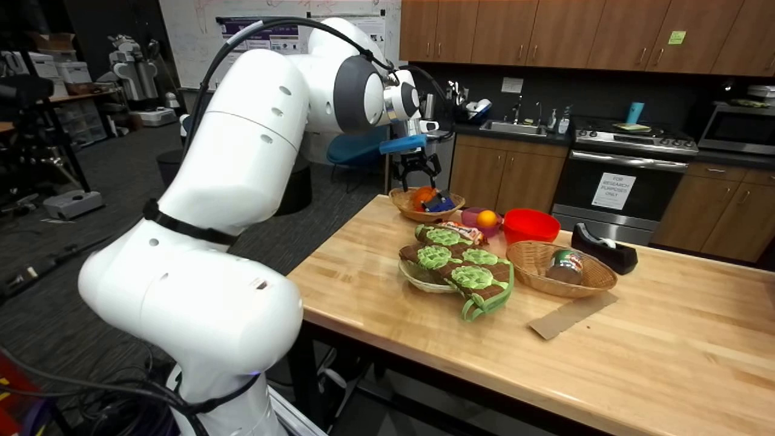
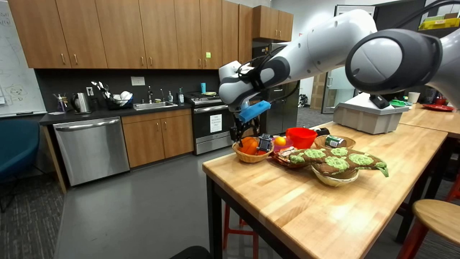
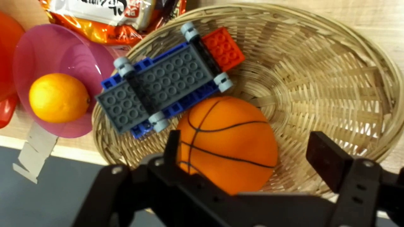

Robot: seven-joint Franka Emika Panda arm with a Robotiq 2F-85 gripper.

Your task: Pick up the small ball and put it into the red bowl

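Note:
The small ball is an orange basketball (image 3: 230, 138) with dark seam lines, lying in a shallow wicker basket (image 3: 356, 37). Both exterior views show that ball (image 2: 248, 145) at the table's far end. Above it hangs my gripper (image 3: 249, 148), pointing down with jaws spread wide and nothing held. In the wrist view the left finger (image 3: 173, 146) overlaps the ball's left edge, while the right finger (image 3: 328, 160) stands apart from it over bare wicker. Whether a finger touches the ball I cannot tell. The red bowl (image 1: 531, 225) sits farther along the table; only its edge (image 3: 8, 56) enters the wrist view.
A toy-brick vehicle (image 3: 164, 82) lies upside down against the ball in the basket. Beside the basket are a purple bowl (image 3: 68, 41) holding an orange fruit (image 3: 58, 97) and a snack packet (image 3: 110, 28). An oven mitt (image 1: 460, 260), another basket (image 1: 539, 284) and a tape dispenser (image 1: 605, 248) stand nearby.

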